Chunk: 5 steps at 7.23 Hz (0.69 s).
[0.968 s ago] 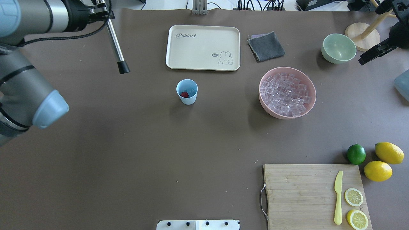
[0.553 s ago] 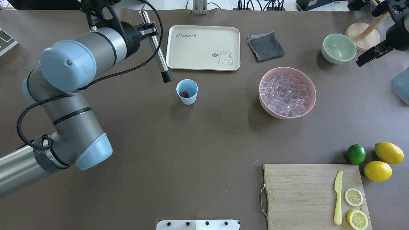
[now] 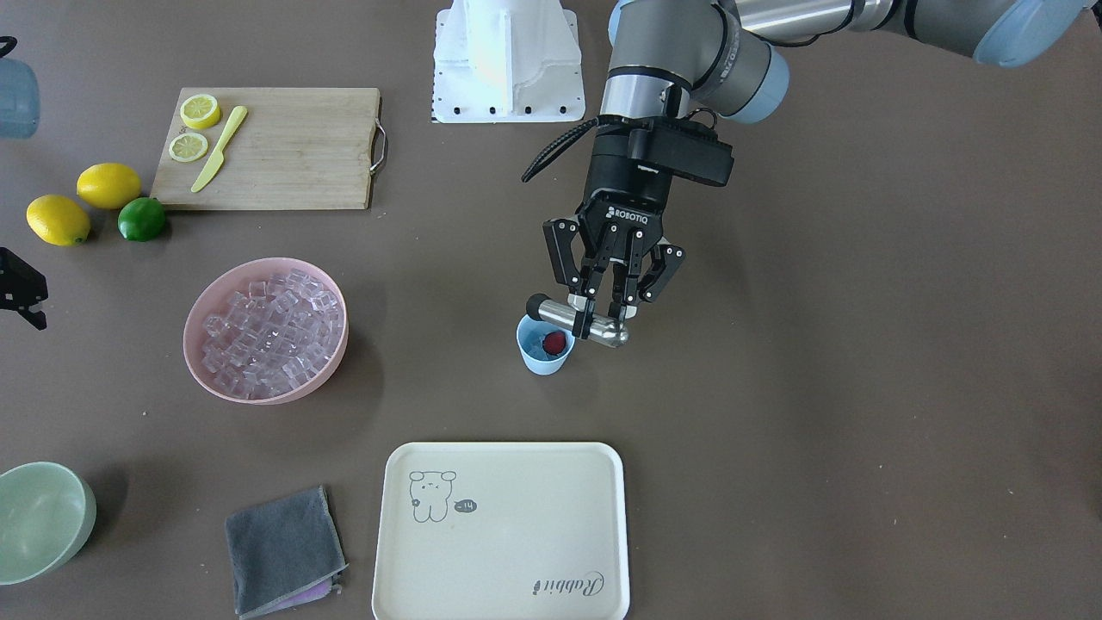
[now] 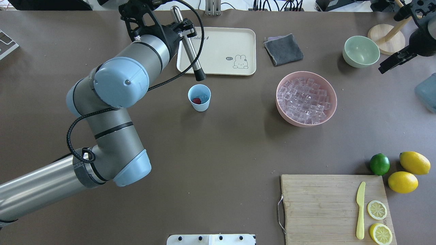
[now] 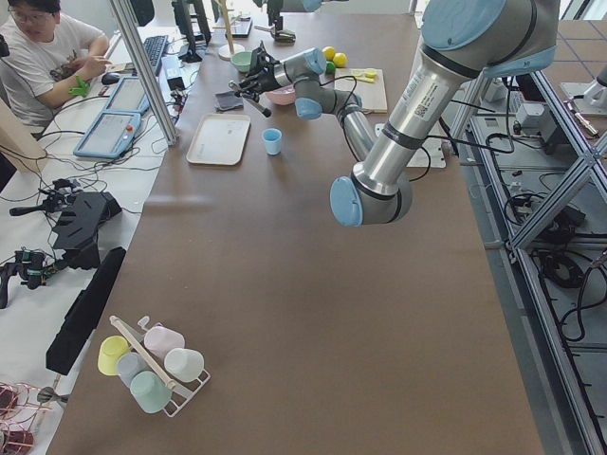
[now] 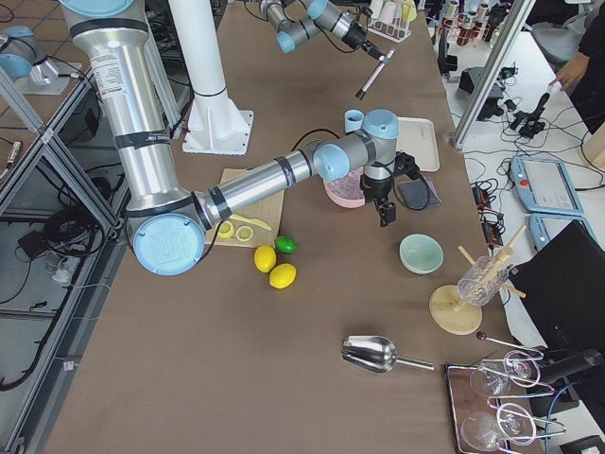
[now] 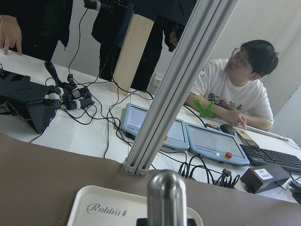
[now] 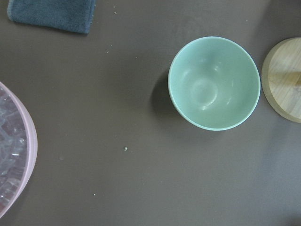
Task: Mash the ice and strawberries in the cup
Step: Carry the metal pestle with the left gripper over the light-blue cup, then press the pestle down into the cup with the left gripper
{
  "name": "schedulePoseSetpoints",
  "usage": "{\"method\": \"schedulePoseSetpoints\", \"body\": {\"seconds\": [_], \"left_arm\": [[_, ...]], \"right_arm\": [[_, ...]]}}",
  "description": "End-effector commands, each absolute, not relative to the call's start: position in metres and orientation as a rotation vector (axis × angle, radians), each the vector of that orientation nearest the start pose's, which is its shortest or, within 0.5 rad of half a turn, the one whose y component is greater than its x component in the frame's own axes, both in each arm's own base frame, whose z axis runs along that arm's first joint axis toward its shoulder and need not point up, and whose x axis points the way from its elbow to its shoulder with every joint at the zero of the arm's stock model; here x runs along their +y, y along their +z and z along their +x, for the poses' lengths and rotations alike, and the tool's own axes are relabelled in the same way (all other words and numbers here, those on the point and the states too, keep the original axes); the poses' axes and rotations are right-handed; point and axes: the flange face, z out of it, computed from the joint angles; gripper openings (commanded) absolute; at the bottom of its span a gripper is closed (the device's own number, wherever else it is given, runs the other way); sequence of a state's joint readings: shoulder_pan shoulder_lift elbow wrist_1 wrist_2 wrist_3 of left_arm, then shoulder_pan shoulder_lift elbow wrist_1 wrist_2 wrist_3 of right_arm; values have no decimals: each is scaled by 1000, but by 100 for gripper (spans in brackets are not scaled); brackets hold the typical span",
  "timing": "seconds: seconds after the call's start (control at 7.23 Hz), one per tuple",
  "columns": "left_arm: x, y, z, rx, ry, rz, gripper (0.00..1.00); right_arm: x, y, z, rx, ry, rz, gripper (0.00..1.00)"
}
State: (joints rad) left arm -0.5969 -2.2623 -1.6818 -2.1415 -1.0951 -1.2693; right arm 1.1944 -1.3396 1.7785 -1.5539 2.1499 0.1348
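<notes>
Overhead exterior shows my left fingers (image 3: 586,320) clamped tight around a metal rod (image 4: 190,51), gripping it near its rounded upper end. The rod slants down toward the cup (image 4: 199,98), and its black tip hangs above the cup's rim. From the two side views the tip is clear of the cup, not inside it. The left wrist view gives me only the rod's rounded top, close to the lens.

I see one light blue cup, standing upright on the table (image 4: 218,153) just in front of the cream tray (image 4: 218,64). One red strawberry (image 4: 196,100) lies at the bottom of it. The ice (image 4: 305,100) is heaped in the single pink bowl (image 4: 277,102), well to the right of the cup. I cannot tell whether any cube is in the cup.

My right fingers (image 4: 391,62) hang at the far right edge, near the one pale green bowl (image 4: 361,51). I cannot tell whether they are spread or closed.

By count there are also one grey cloth (image 4: 283,49), two whole lemons (image 4: 415,162), one lime (image 4: 379,164), and one cutting board (image 4: 316,204). The board carries two lemon halves (image 4: 377,209) and one yellow knife (image 4: 360,209).
</notes>
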Motion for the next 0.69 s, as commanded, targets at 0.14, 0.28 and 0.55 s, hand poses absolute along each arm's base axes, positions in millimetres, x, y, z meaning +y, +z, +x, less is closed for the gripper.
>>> {"method": "schedulePoseSetpoints", "body": {"seconds": [0.14,0.28,0.55], "left_arm": [[-525,169,478,1005,-578,979,0],[-516,167,486,1014,-563,972,0],[-510,172,492,1013,-550,961,0]], "right_arm": [[-567,440,-139,-669,-364,285,97],[-568,439,-141,-668,-366,287,97],[-566,438,-139,-672,-365,289,97]]}}
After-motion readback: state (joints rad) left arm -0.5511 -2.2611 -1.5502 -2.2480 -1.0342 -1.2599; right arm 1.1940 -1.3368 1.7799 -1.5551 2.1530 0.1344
